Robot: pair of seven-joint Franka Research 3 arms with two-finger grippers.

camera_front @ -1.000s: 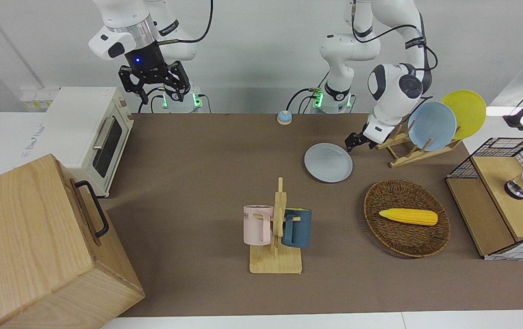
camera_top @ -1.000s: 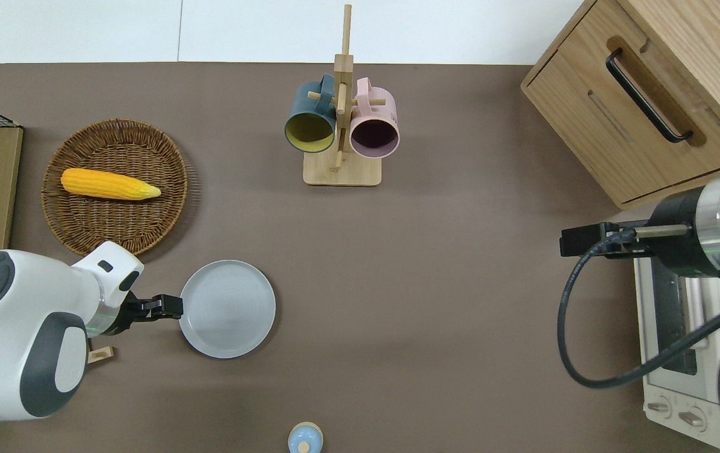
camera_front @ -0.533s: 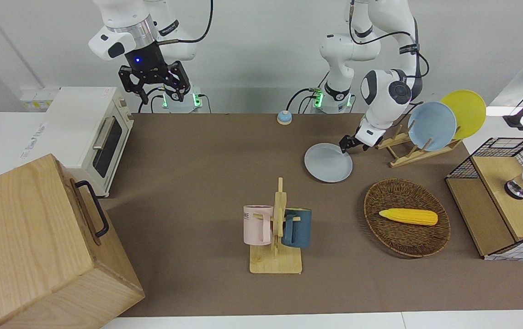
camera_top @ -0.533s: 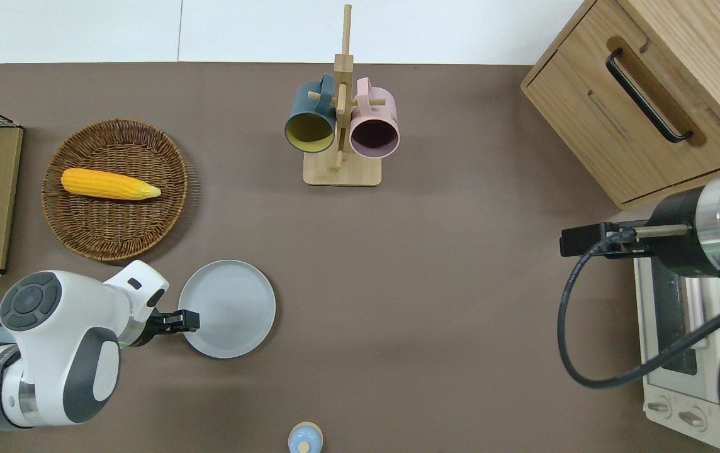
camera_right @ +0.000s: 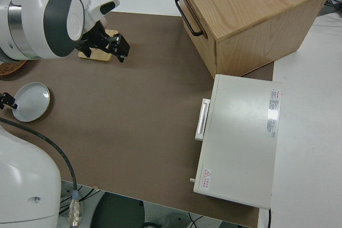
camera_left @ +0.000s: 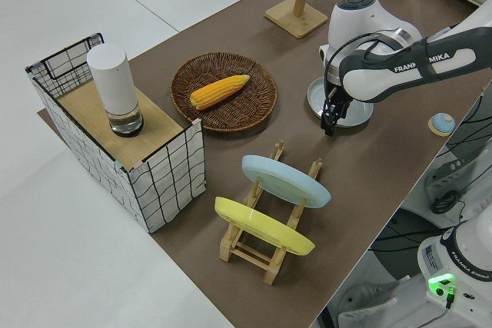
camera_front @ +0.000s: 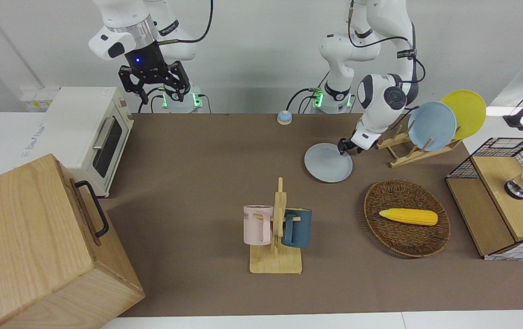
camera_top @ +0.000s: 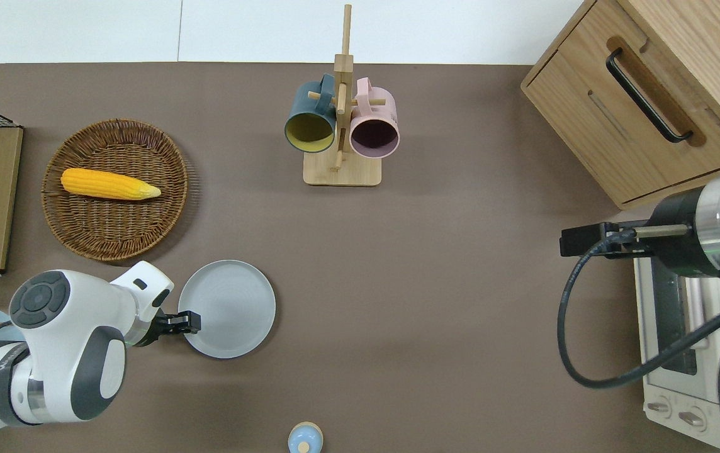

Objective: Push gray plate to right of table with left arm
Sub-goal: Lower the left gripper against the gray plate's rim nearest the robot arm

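Note:
The gray plate [camera_front: 328, 163] lies flat on the brown table [camera_front: 197, 155], toward the left arm's end; it also shows in the overhead view [camera_top: 229, 309] and the left side view [camera_left: 346, 97]. My left gripper [camera_front: 344, 148] is low at the plate's rim on the left arm's side, fingers still fairly wide open but closing, and empty, its tip on the rim in the overhead view [camera_top: 189, 321]. It also shows in the left side view [camera_left: 330, 119]. My right arm is parked, its gripper [camera_front: 154, 84] open.
A wooden rack holds a sky-blue plate [camera_front: 431, 125] and a yellow plate [camera_front: 465, 112] near the left arm. A wicker basket [camera_front: 394, 237] with corn, a mug tree [camera_front: 276, 228], a small bell [camera_front: 284, 117], a toaster oven [camera_front: 88, 132] and a wooden box [camera_front: 33, 246] stand around.
My left gripper has slid from just beside the plate toward the right arm's end, onto the plate's rim. The plate has not visibly moved. The right arm is still.

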